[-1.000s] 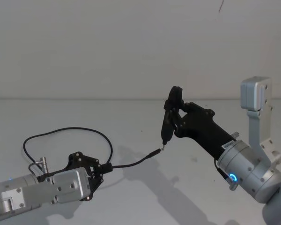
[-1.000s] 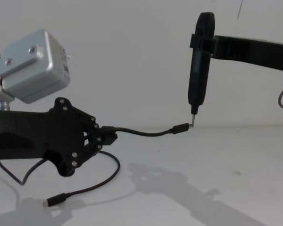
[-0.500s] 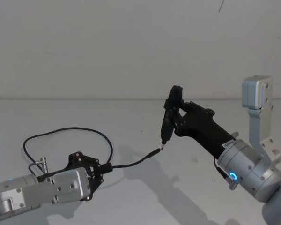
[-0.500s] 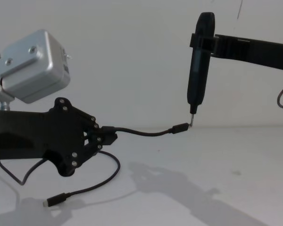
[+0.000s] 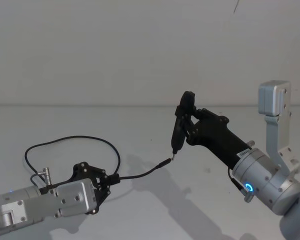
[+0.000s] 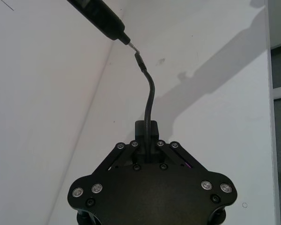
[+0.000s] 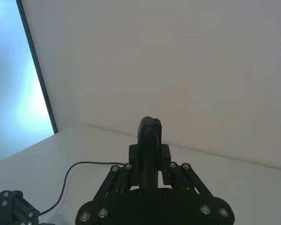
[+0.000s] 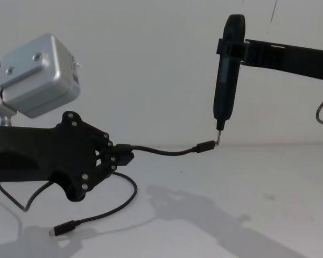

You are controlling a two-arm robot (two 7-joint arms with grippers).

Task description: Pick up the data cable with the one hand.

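- Left hand [image 5: 109, 181] pinching data cable [image 5: 140, 174] near one plug, lifted end sticking out clear of counter [image 5: 155, 210], likely for alignment.
- Right hand [image 7: 150, 176] clamped on pen tool [image 8: 227, 75], tip touching cable's raised plug [image 8: 206, 146].
- Rest of cable looped on counter behind left hand; open counter all around.

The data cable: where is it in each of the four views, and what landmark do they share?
Head view: data cable, lower left, looping behind the left gripper.
Chest view: centre left, its other end lying low.
Left wrist view: rising from the gripper.
Right wrist view: lower left.
Landmark: pen-shaped tool.
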